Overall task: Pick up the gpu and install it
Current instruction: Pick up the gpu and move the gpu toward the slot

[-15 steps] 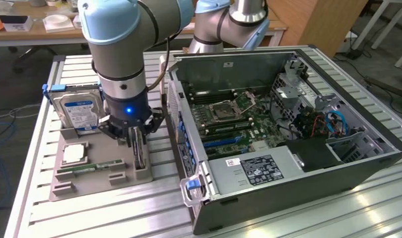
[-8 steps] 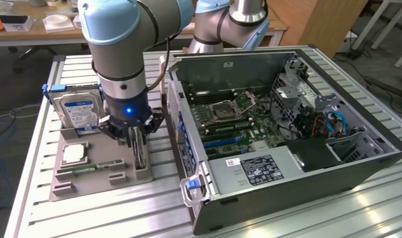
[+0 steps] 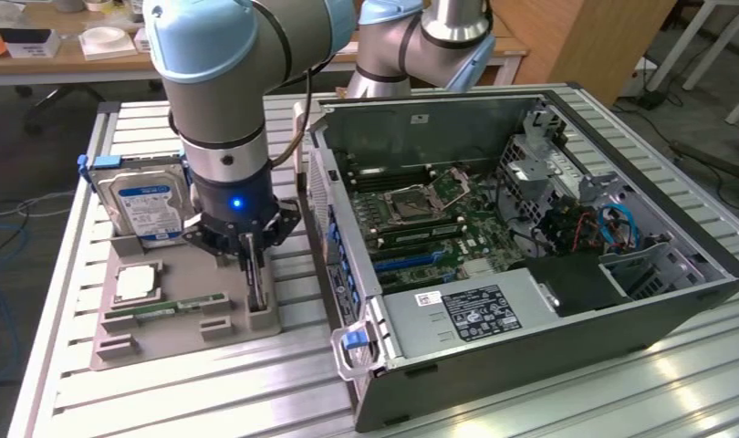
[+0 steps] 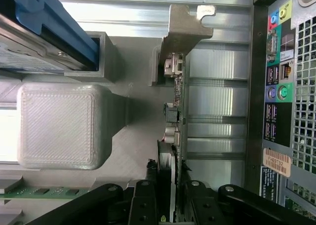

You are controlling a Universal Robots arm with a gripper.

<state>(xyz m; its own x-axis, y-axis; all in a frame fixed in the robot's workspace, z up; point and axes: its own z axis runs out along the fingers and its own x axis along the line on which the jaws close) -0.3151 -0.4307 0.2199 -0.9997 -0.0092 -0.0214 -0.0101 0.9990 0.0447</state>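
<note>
Silver counter, open computer, and a card in a grip

Silver slats make up the counter (image 3: 613,401). On it lies a big black computer case (image 3: 552,347) with its side open, toward the exterior view's right. The robot arm (image 3: 223,100) reaches down just beside it, over a grey tray (image 3: 162,342). A hard drive (image 3: 148,203) with a blue label stands at the tray's far end in the exterior view. The gpu (image 3: 259,294) stands on its edge in a slot of the tray, on the side near the case. The end effector (image 3: 250,255) is clamped on the gpu's top edge, one finger (image 4: 148,200) on each side. A square chip (image 3: 139,285) lies flat in the tray, and a green memory stick (image 3: 169,308) stands on its edge there.
</note>
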